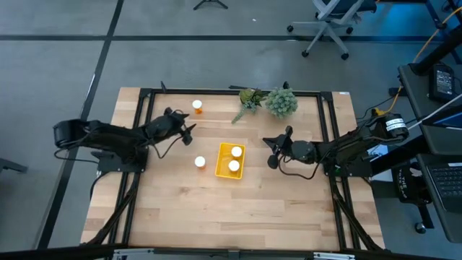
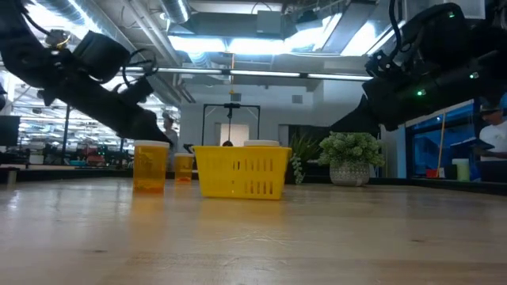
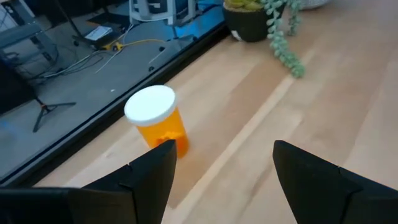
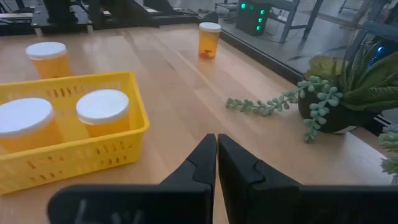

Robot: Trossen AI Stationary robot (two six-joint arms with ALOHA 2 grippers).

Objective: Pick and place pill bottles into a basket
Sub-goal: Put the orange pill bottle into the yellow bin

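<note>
The yellow basket (image 1: 230, 161) stands at the table's middle with two orange pill bottles (image 1: 236, 152) (image 1: 234, 166) upright in it. A third bottle (image 1: 200, 162) stands on the table just left of the basket. A fourth (image 1: 197, 107) stands near the far edge. It shows in the left wrist view (image 3: 156, 120) just beyond my open left gripper (image 3: 221, 168), which hovers empty left of it (image 1: 189, 131). My right gripper (image 1: 273, 152) is shut and empty, right of the basket (image 4: 68, 134).
Green plant sprigs (image 1: 249, 100) and a small potted plant (image 1: 281, 102) lie at the far edge, right of the far bottle. A black frame rail (image 1: 216, 92) runs round the table. Bare wood lies toward the near edge.
</note>
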